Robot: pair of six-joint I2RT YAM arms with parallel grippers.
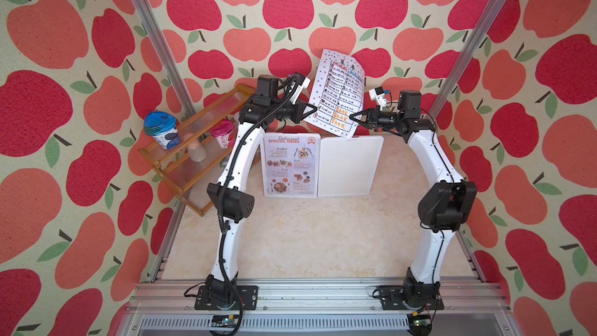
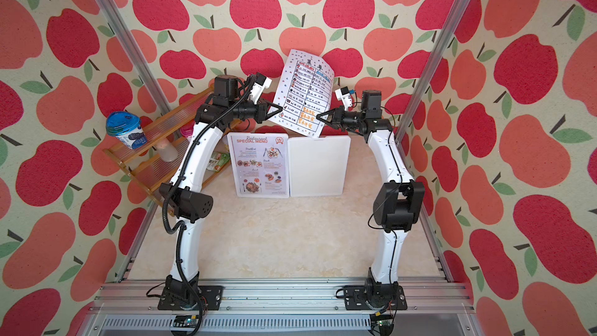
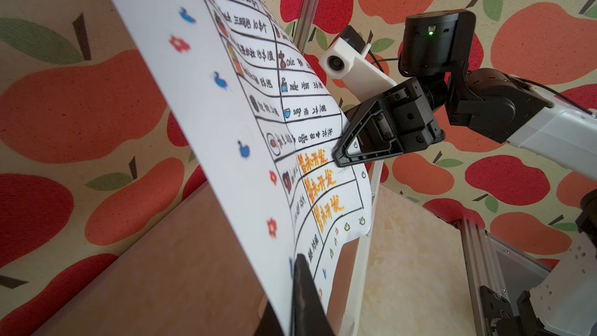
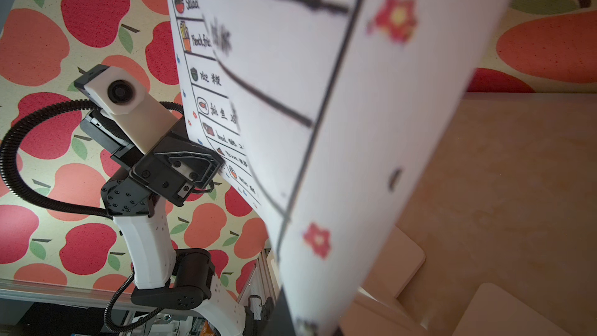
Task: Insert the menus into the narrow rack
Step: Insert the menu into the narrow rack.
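**White table menu (image 1: 336,92) over the rack (image 1: 349,166)**

My left gripper (image 1: 315,110) is closed on its left edge, and my right gripper (image 1: 352,115) on its right edge. Its long axis stands upright, with the lower edge just above the rack's blank half. I count 2 menus and 1 rack; the photo menu (image 1: 290,164) looks slotted.

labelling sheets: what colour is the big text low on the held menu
Orange, on the held menu; clearest in the left wrist view.
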